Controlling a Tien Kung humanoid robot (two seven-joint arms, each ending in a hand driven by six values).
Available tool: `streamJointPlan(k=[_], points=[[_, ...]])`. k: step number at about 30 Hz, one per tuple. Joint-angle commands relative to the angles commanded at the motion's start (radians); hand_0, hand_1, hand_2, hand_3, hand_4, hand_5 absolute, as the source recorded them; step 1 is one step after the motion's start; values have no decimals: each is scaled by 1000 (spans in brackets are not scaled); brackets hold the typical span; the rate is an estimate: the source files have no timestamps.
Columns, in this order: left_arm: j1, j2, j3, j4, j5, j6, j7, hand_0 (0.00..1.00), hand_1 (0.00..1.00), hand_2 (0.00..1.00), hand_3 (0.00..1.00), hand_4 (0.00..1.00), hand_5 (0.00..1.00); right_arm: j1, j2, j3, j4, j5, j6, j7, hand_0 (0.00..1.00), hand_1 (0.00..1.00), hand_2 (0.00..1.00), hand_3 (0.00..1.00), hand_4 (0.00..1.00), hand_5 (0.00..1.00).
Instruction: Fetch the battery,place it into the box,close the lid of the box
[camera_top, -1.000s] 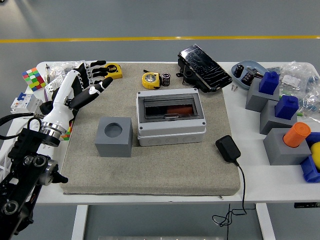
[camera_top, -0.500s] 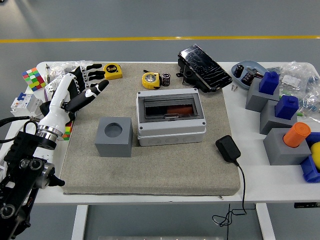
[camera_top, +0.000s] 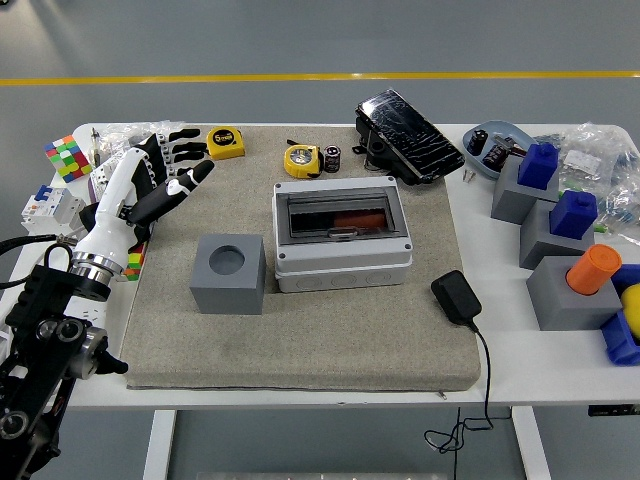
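- A white worktop (camera_top: 500, 365) carries a grey felt mat (camera_top: 300, 330) that covers most of its middle; the mat's front half is bare, leaving open room between the box and the near edge.
- The grey box (camera_top: 342, 240) sits at the mat's centre with its dark see-through lid (camera_top: 342, 215) lying down flat over the top. Something red shows dimly through the lid, but what it is cannot be made out.
- The battery (camera_top: 331, 158), a small dark cylinder, stands near the mat's far edge, just beside a yellow tape measure (camera_top: 301, 160) and apart from the box.
- A grey cube (camera_top: 229, 273) with a round hole in its top stands just left of the box, with a narrow gap between them.
- A second yellow tape measure (camera_top: 226, 142) lies at the mat's far left corner, close to the fingertips.
- The left hand (camera_top: 150, 180) hovers over the mat's left edge, wrist low and fingers (camera_top: 185, 150) pointing about level to the right, spread loosely and holding nothing.
- The left arm is cut off by the lower left corner of the picture. The right arm does not appear.
- A black adapter (camera_top: 456, 298) lies on the mat's right edge, its cable trailing over the front of the worktop.
- Right of the mat, grey blocks with blue and orange pieces (camera_top: 565, 245) crowd the worktop and run off the picture's edge.
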Motion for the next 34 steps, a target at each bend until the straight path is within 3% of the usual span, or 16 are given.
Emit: streamJointPlan(k=[34], points=[[17,-2,-16,-3,5,1,-2,535,696,691,730,998,512,0,5,9,0,1,-1,-5,642,648,658,578,977,584]])
